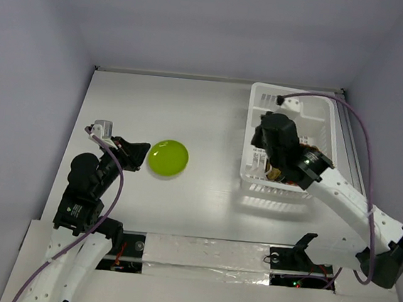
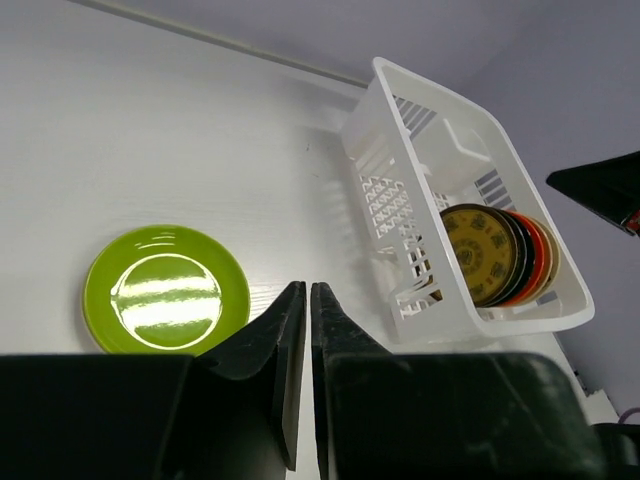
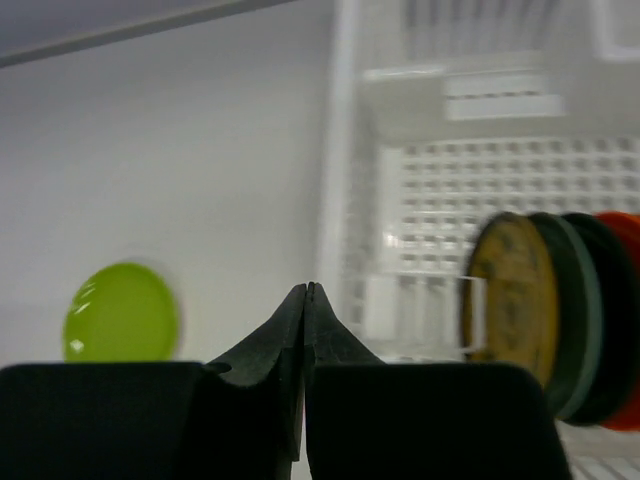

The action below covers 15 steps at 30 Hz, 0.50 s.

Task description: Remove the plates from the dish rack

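While the green plate (image 1: 168,158) lies unloaded on the counter (image 1: 121,100), other plates (image 2: 482,252) stand edge-on in the rack (image 2: 385,195) nr the R tool (image 3: 306,290); it & the L tool (image 2: 306,290) are closed, empty.

**White table (image 1: 212,109), surface load**

Carries a lime green plate (image 1: 168,158) lying flat, left of centre. Bears a white dish rack (image 1: 276,189) base down on the right side, toward the far edge, well apart from that plate.

The lime green round plate (image 2: 166,291) gleams glossy; the white slotted dish rack (image 2: 390,195) is smooth plastic, the white table top (image 1: 212,116) under my arms matt.
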### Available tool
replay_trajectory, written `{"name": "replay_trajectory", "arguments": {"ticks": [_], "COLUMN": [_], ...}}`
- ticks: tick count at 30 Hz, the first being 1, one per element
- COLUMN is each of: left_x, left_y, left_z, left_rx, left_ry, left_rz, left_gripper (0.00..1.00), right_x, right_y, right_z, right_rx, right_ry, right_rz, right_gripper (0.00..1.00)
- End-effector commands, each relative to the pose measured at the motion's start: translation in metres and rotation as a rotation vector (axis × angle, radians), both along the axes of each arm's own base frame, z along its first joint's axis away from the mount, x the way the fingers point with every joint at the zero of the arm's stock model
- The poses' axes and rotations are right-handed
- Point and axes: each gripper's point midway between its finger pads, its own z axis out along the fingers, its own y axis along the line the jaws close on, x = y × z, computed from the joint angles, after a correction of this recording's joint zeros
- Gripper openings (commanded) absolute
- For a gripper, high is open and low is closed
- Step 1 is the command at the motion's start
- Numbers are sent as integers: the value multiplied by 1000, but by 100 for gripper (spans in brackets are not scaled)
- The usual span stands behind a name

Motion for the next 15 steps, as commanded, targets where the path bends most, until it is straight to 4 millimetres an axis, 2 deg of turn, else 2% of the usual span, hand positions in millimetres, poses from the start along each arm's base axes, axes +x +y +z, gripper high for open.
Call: {"name": "replay_trajectory", "arguments": {"ticks": [1, 3, 4, 5, 7, 11, 15], "left_x": [0, 1, 1, 0, 0, 0, -1], "left_y": [2, 1, 0, 0, -1, -1, -1], "left_z": [13, 12, 12, 13, 13, 13, 13], "left_rx": [-5, -5, -5, -6, -5, -7, -7], "left_ry": [-44, -41, -41, -45, -45, -45, -47], "left_rz": [10, 6, 3, 0, -4, -7, -7], "left_gripper": [4, 4, 6, 9, 13, 23, 25], "right_x": [-19, -23, -26, -27, -26, -20, -12], "right_y": [-91, -107, -115, -120, -124, -125, -134], "right_z": [-40, -47, -51, -57, -67, -79, -85], "right_rx": [-239, -266, -293, -308, -337, -371, -414], "right_ry": [116, 143, 165, 182, 221, 267, 299], "right_rz": [-222, -252, -259, -267, -261, -253, -288], "right_gripper": [8, 20, 33, 37, 40, 40, 39]}}
